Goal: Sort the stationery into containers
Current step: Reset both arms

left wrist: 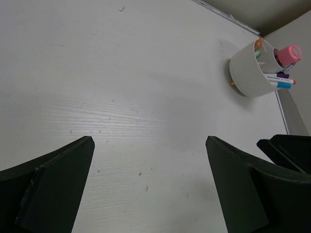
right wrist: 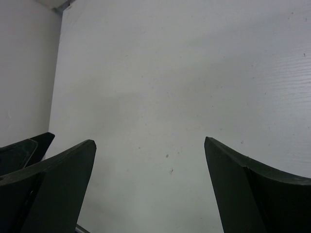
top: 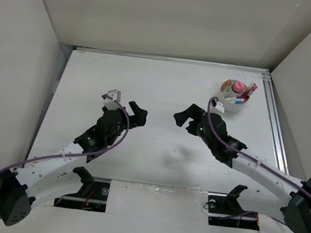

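Note:
A round white cup, the container (top: pixel 234 98), stands at the far right of the table. Pens and markers (top: pixel 242 92) poke out of it, with a pink piece on top. The left wrist view shows the same container (left wrist: pixel 251 73) at upper right, a pink cap (left wrist: pixel 289 52) and blue-tipped pens (left wrist: pixel 281 83) sticking out. My left gripper (top: pixel 137 114) hovers open over bare table left of centre. My right gripper (top: pixel 182 117) is open too, facing it from the right, well short of the cup. Both wrist views show nothing between the fingers (left wrist: pixel 58 170) (right wrist: pixel 252 179).
White walls close the workspace on the left, back and right. A metal rail (top: pixel 274 120) runs along the table's right side past the cup. The arm bases (top: pixel 90 188) (top: pixel 232 208) sit at the near edge.

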Robot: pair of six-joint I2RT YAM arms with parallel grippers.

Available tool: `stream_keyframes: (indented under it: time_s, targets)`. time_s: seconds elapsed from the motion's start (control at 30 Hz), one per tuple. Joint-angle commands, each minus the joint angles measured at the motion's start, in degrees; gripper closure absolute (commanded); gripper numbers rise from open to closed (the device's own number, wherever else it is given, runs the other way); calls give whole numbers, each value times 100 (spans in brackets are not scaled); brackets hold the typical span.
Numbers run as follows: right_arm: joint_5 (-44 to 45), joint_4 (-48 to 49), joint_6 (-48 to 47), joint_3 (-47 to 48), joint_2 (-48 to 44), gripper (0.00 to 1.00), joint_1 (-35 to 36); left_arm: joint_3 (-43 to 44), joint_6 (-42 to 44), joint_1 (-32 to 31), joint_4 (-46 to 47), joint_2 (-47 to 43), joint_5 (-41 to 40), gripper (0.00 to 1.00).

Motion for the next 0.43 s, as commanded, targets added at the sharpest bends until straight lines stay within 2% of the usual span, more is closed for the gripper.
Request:
stream_keyframes:
  time_s: [0.0,0.4]
  targets:
    - [218,257,23,-44,-139,0,46,250,150,11,59,2,181,0]
    - [324,257,75,-44,-86,0,46,-5,441,11,534,-199,569,0]
